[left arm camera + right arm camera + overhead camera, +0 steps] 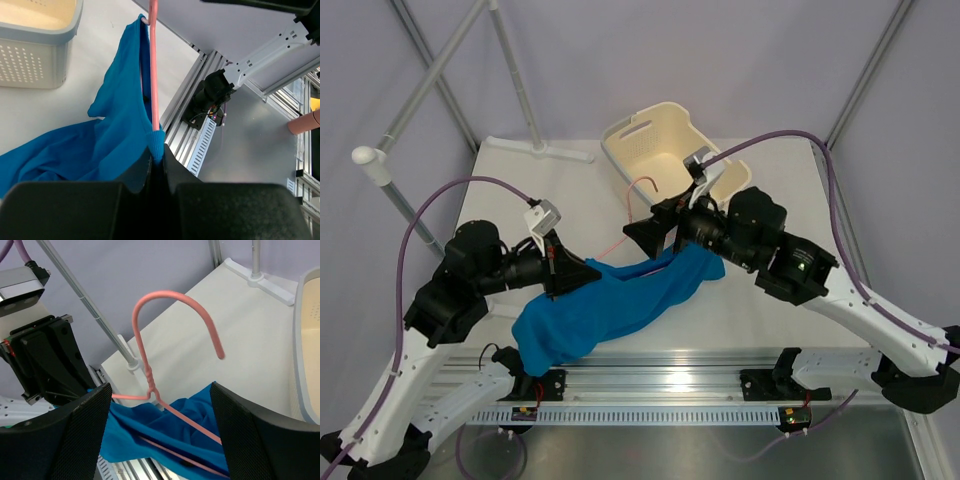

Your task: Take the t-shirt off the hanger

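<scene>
Blue t-shirt (610, 305), judged soft, light and limp, sags mid-frame in the top view over the thin hanger (150, 389); left gripper (156, 155) is pinched on its shoulder, right gripper (638, 236) gapes wide around the hook's neck, so best to take bunched cloth, not wire.

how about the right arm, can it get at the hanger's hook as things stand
Likely yes. The right end effector is open, and in its wrist view the hanger's hook stands bare just ahead of it; the t-shirt bunches lower down and nothing crosses the way.
</scene>
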